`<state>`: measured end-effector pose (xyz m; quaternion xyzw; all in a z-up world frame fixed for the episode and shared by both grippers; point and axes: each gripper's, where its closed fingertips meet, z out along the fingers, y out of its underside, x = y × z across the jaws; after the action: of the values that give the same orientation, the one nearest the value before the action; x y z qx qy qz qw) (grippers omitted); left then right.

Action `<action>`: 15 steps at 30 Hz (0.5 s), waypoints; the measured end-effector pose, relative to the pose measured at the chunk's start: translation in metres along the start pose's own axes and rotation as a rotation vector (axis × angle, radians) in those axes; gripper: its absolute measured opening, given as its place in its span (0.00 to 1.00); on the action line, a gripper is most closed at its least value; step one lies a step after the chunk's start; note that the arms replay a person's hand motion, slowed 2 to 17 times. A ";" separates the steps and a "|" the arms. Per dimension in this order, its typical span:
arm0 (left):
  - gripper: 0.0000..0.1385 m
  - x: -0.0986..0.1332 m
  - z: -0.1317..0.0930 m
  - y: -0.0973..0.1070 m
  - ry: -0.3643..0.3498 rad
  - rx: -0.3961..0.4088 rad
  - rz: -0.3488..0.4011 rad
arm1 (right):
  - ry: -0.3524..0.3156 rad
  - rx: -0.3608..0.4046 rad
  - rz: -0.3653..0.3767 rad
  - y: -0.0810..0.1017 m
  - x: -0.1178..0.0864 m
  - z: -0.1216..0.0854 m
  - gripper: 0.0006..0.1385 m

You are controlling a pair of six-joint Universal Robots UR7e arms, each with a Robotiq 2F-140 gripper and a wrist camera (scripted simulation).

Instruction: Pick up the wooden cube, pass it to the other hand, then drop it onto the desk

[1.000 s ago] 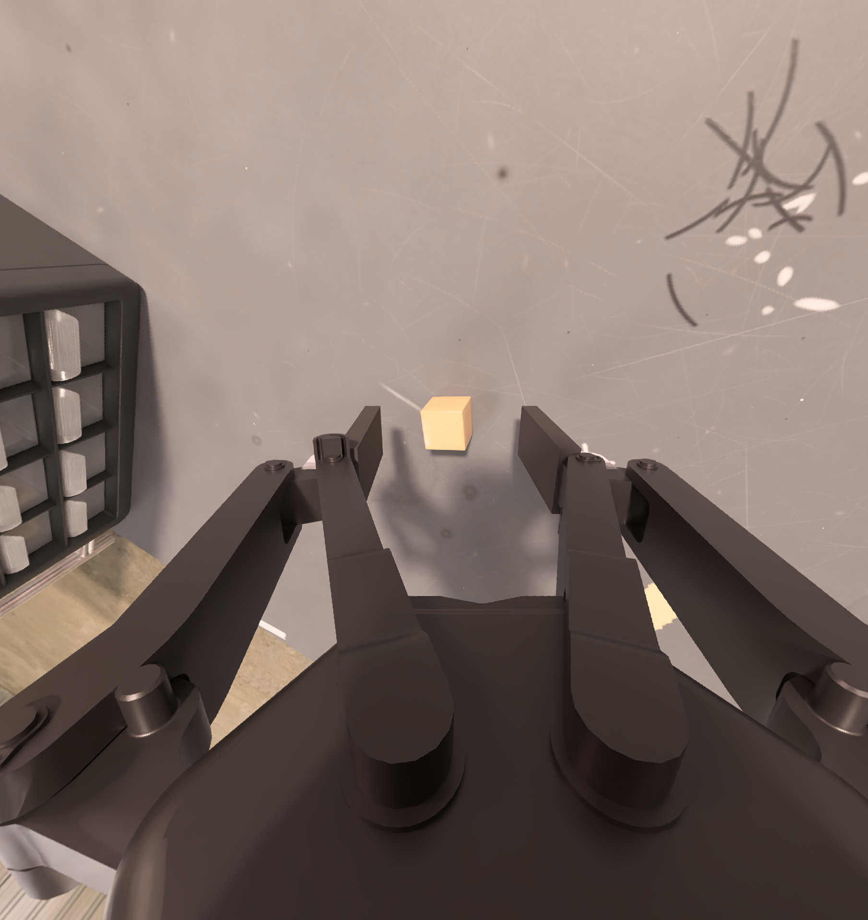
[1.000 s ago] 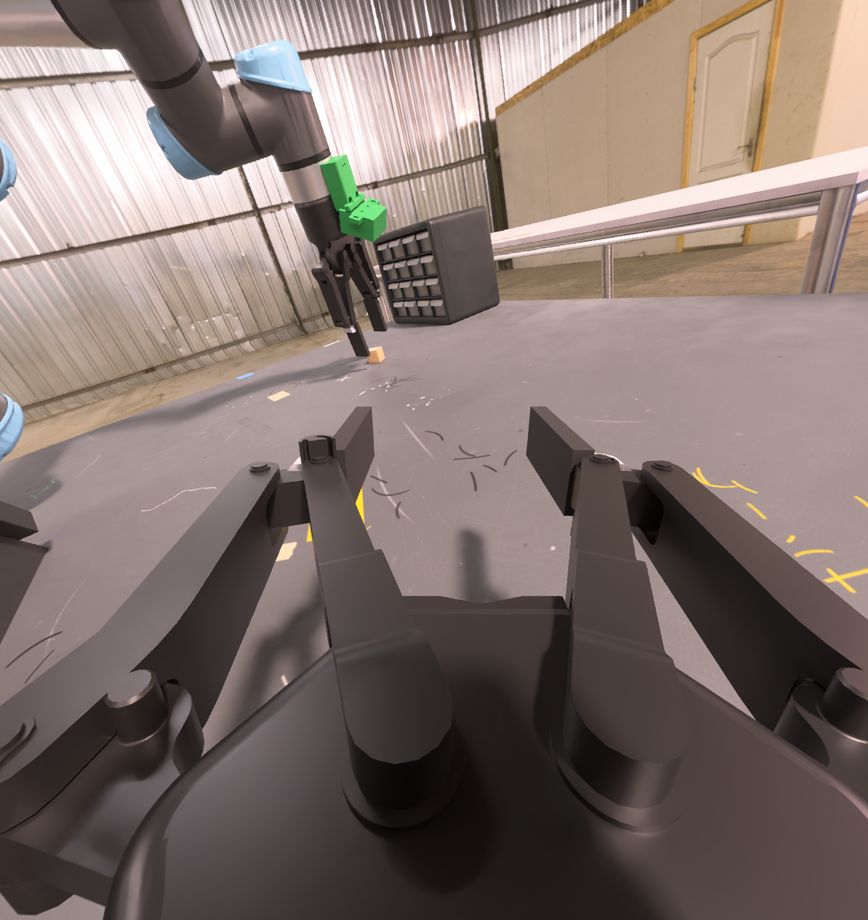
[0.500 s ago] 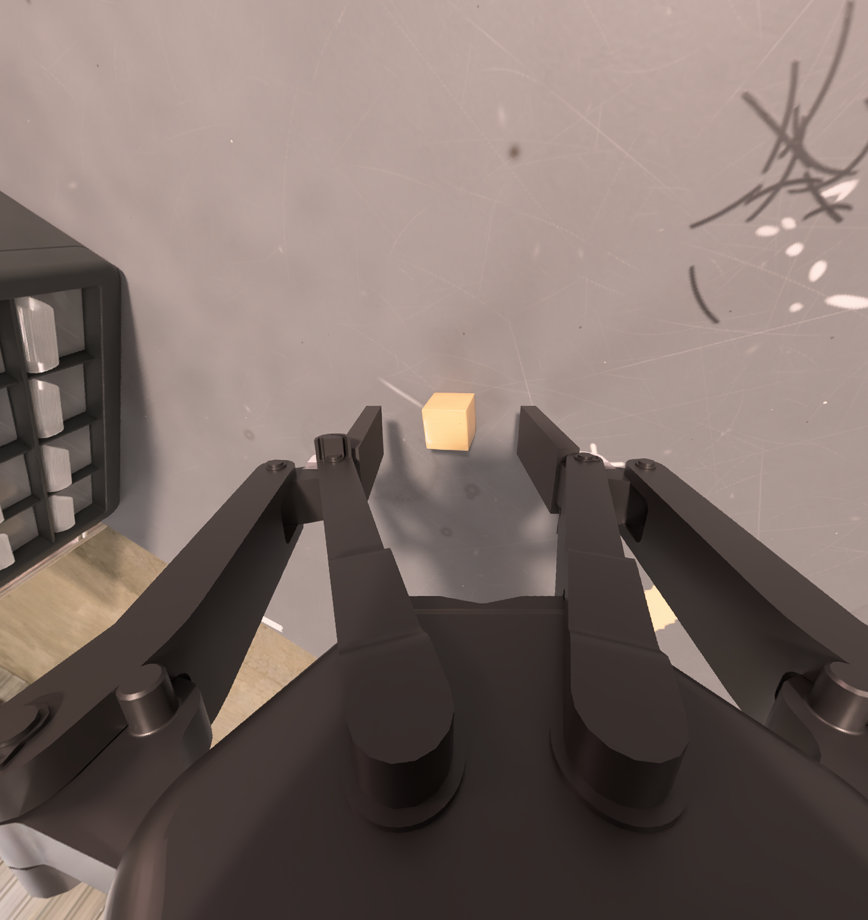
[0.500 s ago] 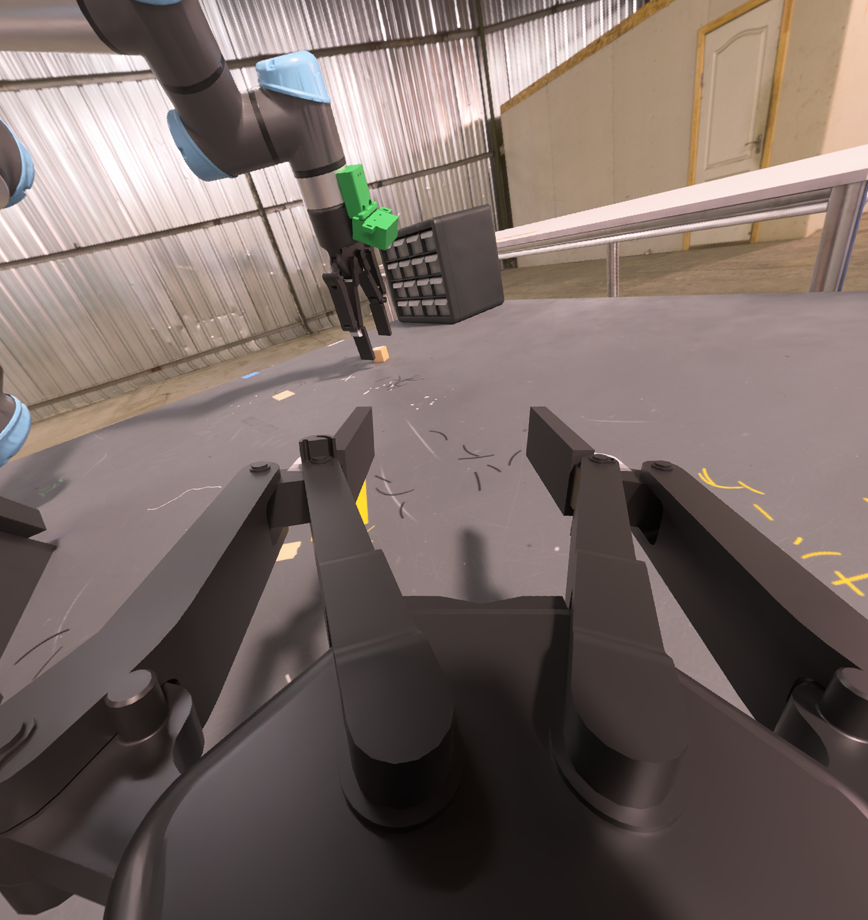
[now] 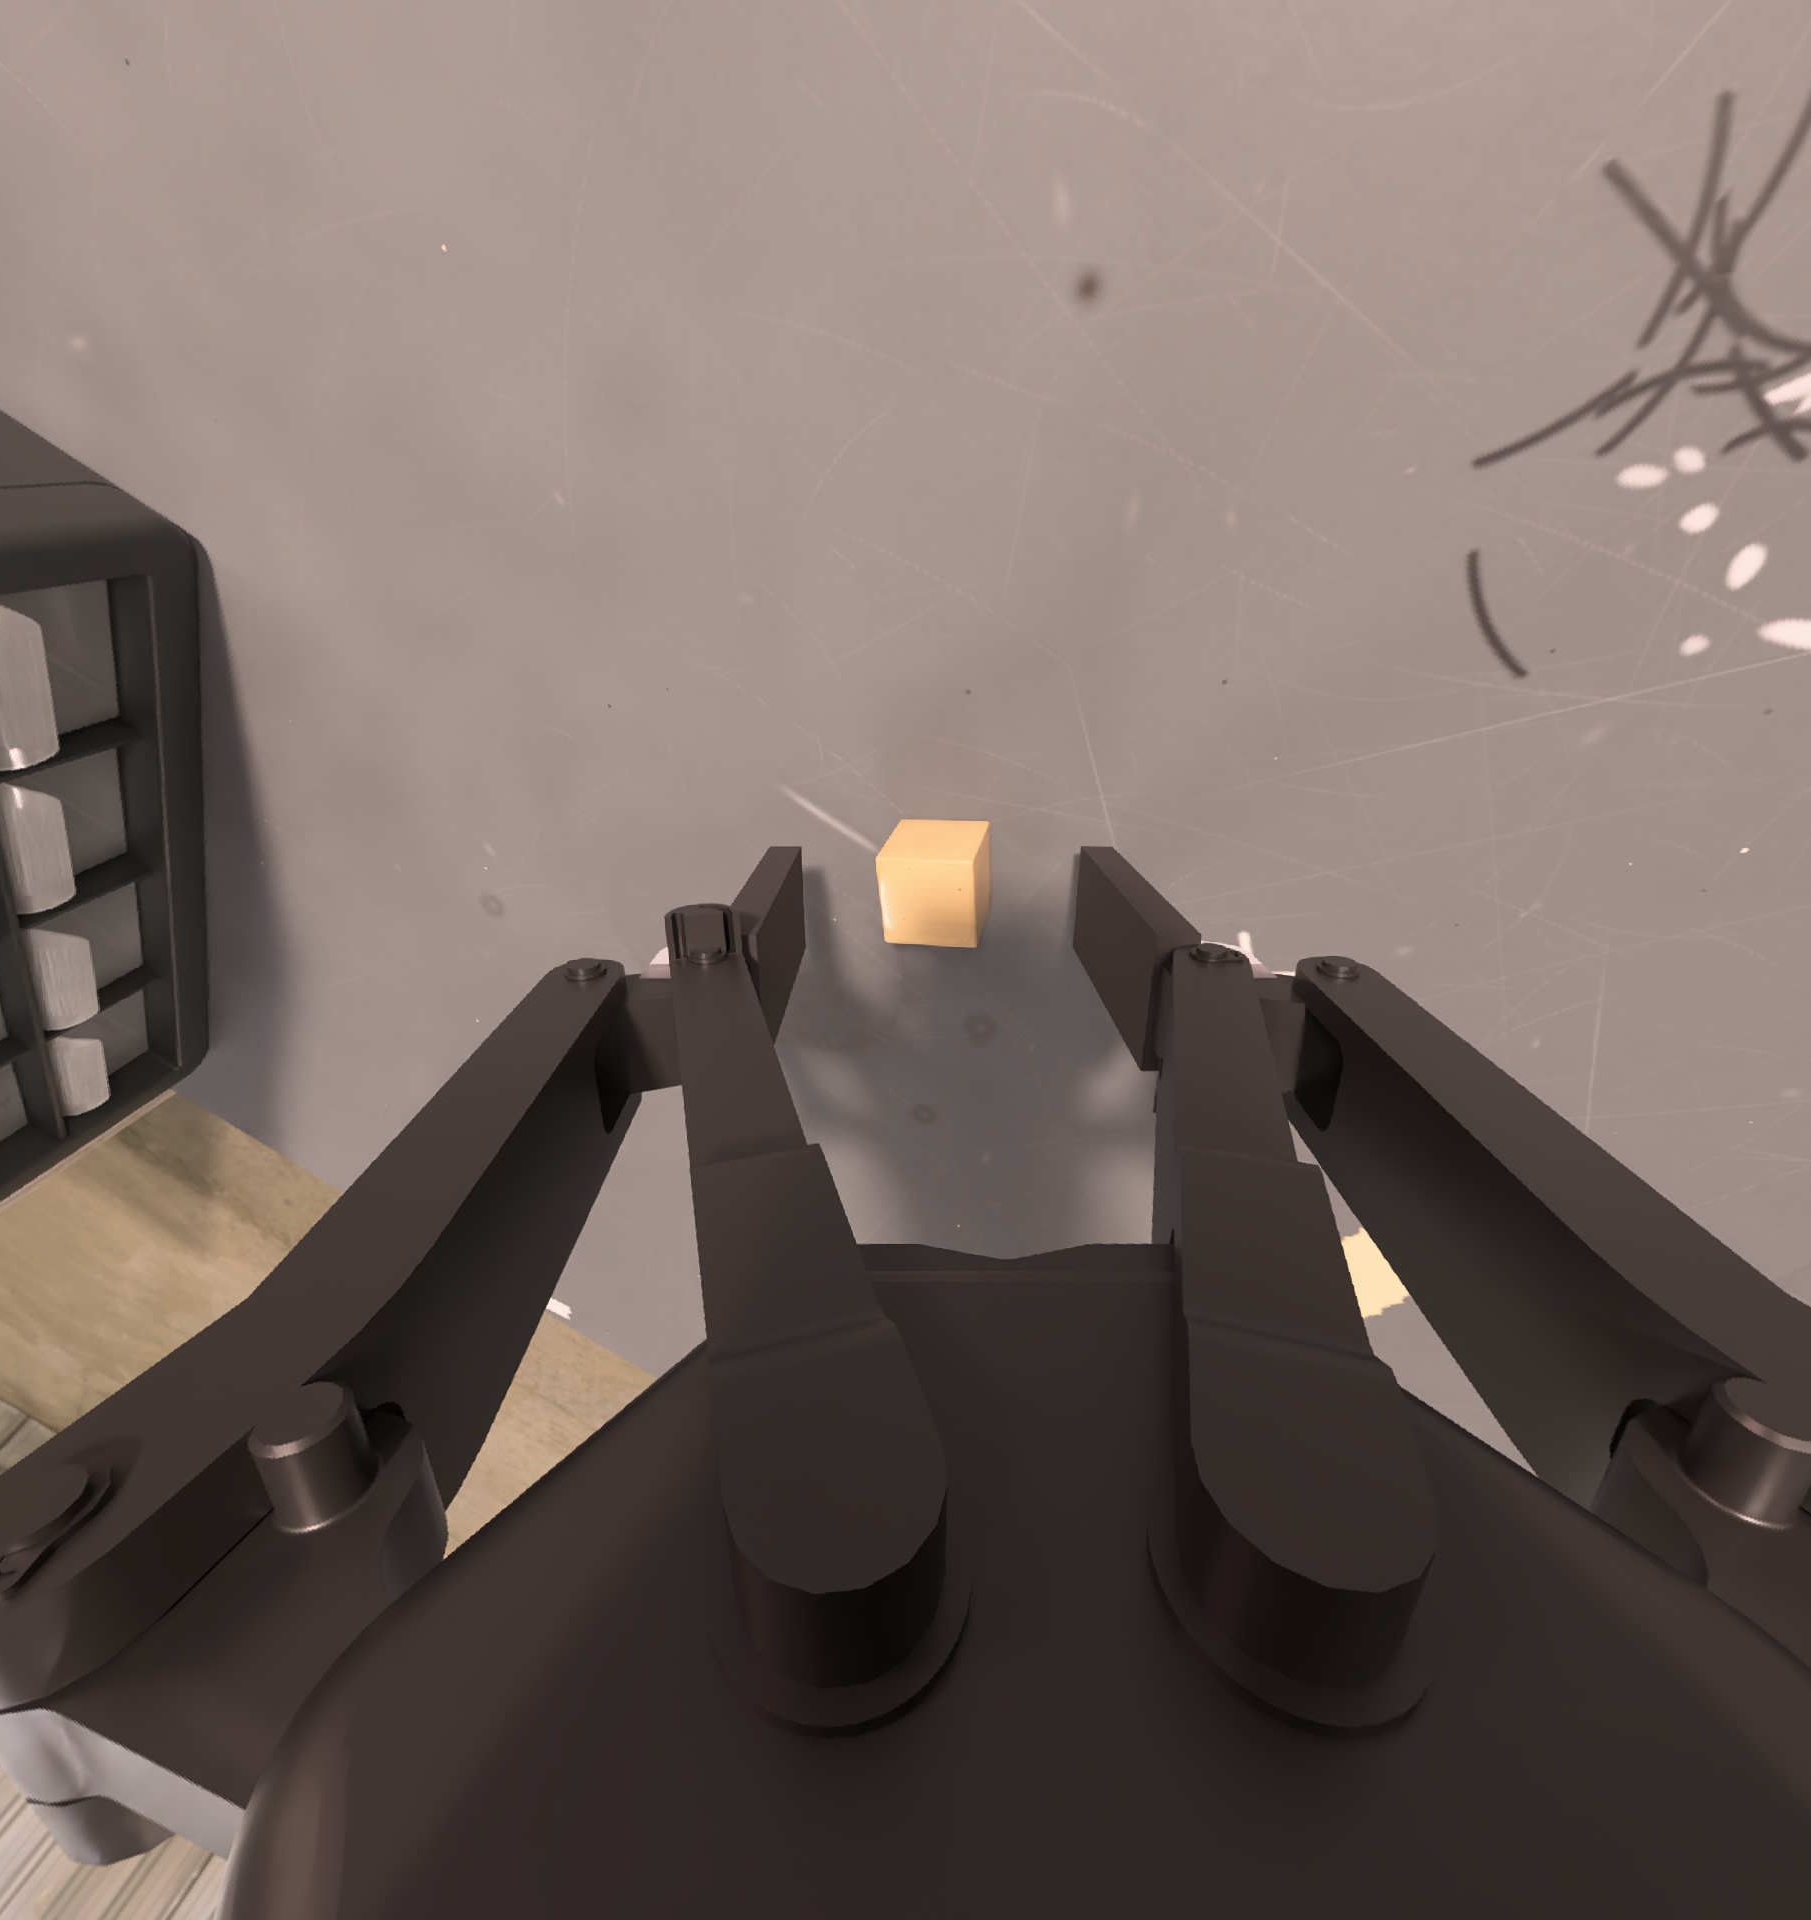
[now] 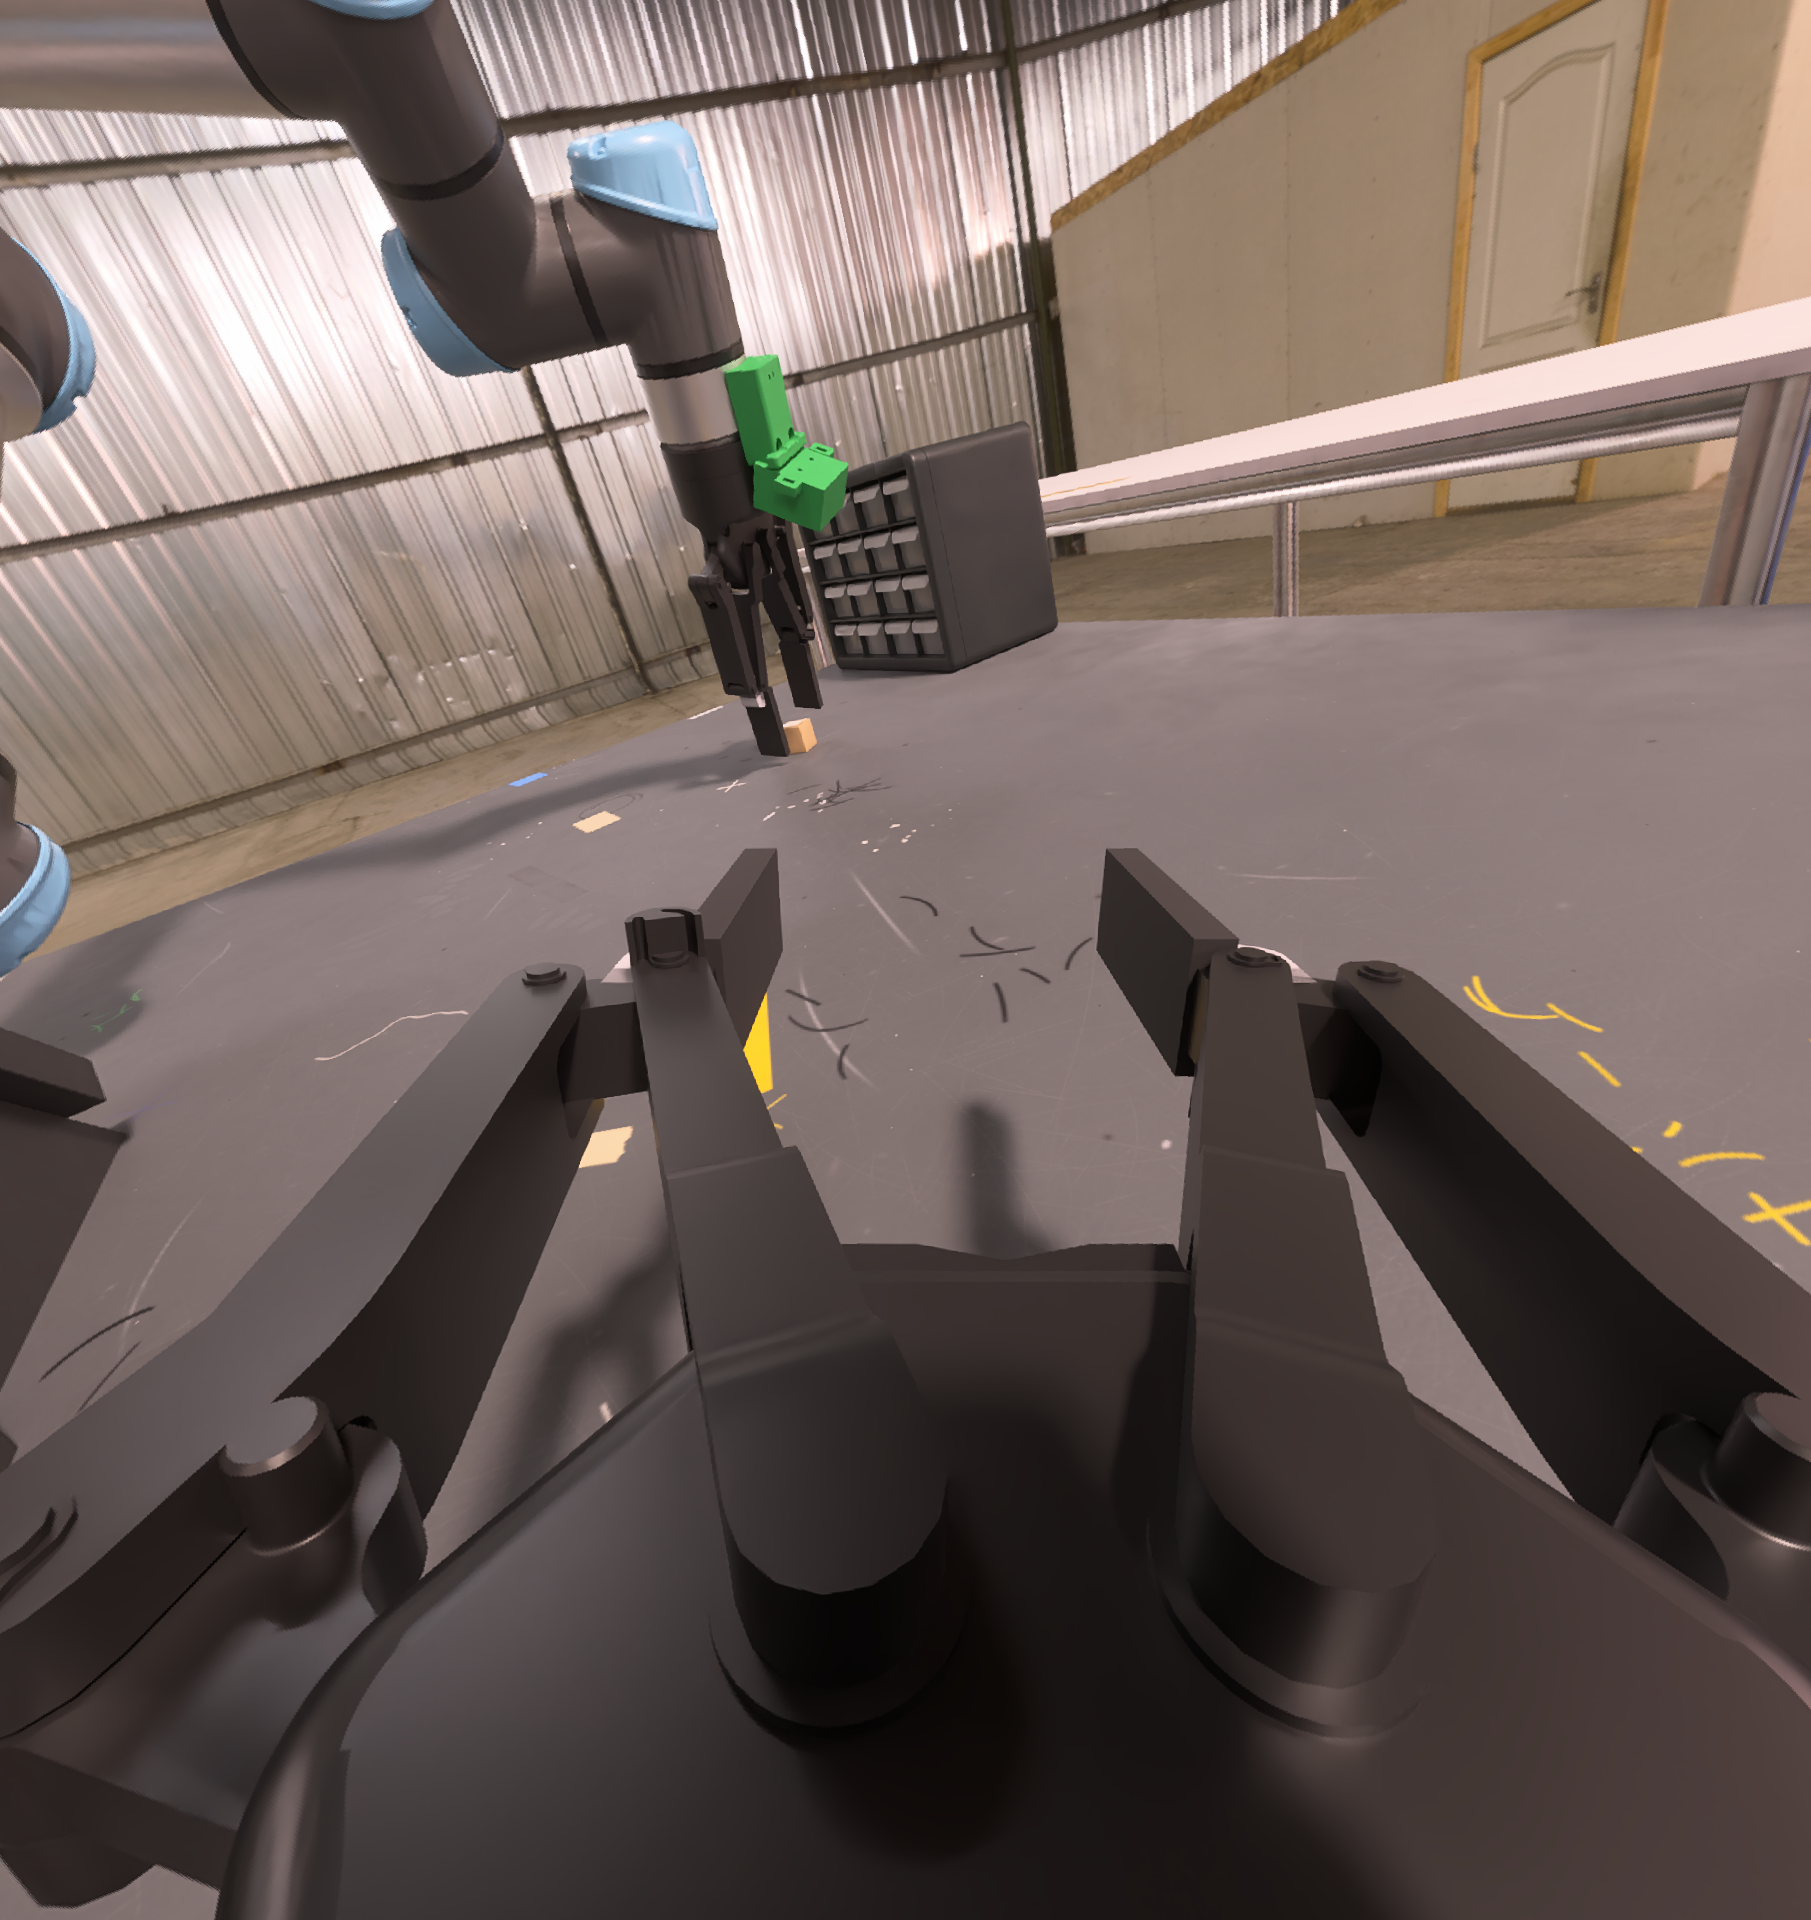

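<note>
left tool point(image 5: 939, 899) open over small tan wooden cube point(image 5: 930, 883) | cube flat on grey scratched worktop point(image 5: 672, 416), no label | right tool point(image 6: 940, 904) open, empty

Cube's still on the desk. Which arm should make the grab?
Left. The left gripper is open and right over the wooden cube, fingers either side. The right gripper, also open, sits far away.
</note>
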<state>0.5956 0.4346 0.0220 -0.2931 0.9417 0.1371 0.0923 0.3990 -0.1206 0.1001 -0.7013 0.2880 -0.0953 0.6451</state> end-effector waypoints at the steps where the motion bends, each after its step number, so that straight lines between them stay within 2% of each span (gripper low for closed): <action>1: 0.50 0.000 0.001 0.000 0.002 -0.001 -0.001 | 0.000 0.000 0.000 0.000 0.000 0.000 0.59; 15: 0.48 0.001 0.006 -0.001 0.026 -0.008 -0.014 | -0.004 0.002 0.007 0.000 0.000 -0.001 0.58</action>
<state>0.5960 0.4350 0.0163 -0.3019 0.9401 0.1365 0.0800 0.3990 -0.1211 0.1000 -0.6999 0.2891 -0.0918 0.6467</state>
